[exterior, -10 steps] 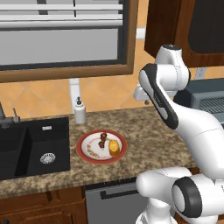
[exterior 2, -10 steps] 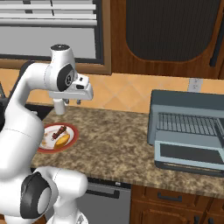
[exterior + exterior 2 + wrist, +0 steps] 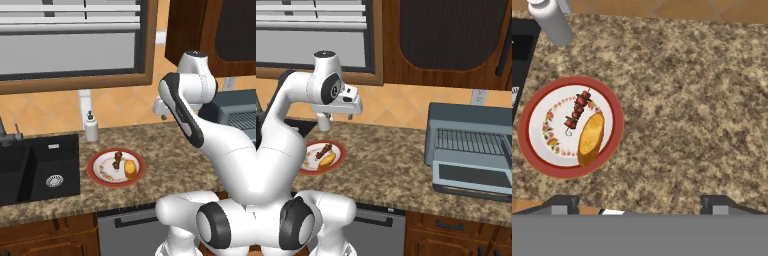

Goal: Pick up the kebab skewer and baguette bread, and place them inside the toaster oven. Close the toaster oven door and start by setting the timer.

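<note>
Kebab skewer (image 3: pixel 577 110) and baguette bread (image 3: pixel 591 138): side by side on red-rimmed plate (image 3: pixel 542 165), on granite counter (image 3: pixel 687 115) beside sink (image 3: pixel 35 167). Toaster oven (image 3: pixel 471 150): well apart, door (image 3: pixel 472 177) down. Gripper (image 3: pixel 323 121): above counter, jaws apart, empty.

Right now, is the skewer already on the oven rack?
No, the skewer lies on the red-rimmed plate beside the bread.

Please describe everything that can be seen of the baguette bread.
The baguette bread is a short, stubby, oval loaf, golden-orange with a slightly darker crust at the ends. It lies flat on a white plate with a red rim, beside the kebab skewer, close to it but apparently not touching. Nothing grips it.
</note>
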